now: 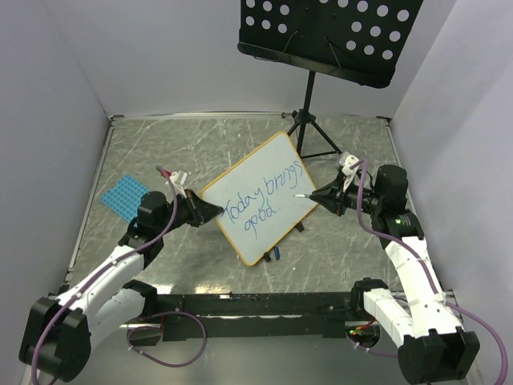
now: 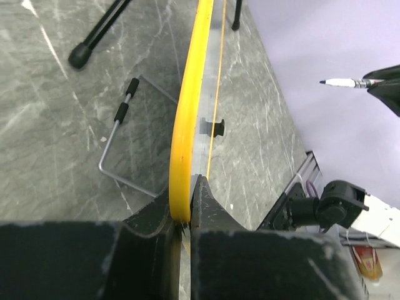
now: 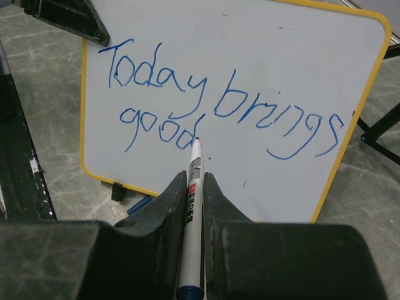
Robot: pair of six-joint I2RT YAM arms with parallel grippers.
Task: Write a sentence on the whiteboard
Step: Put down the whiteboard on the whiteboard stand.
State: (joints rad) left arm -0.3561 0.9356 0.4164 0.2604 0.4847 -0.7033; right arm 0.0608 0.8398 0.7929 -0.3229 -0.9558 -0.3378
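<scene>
Top external, whiteboard (image 1: 260,196) long axis near-left to far-right, left gripper (image 1: 216,212) clamping its edge, right gripper (image 1: 317,195) clamping marker (image 1: 303,195), apparently off-board.

the left gripper (image 2: 185,206) pinches the yellow rim of the whiteboard (image 2: 190,94), seen edge-on and running up the view. left of it, a bent wire prop (image 2: 115,134) sits on the grey marbled table (image 2: 50,175). at upper right a marker (image 2: 340,82) juts from the right gripper (image 2: 382,83).
</scene>
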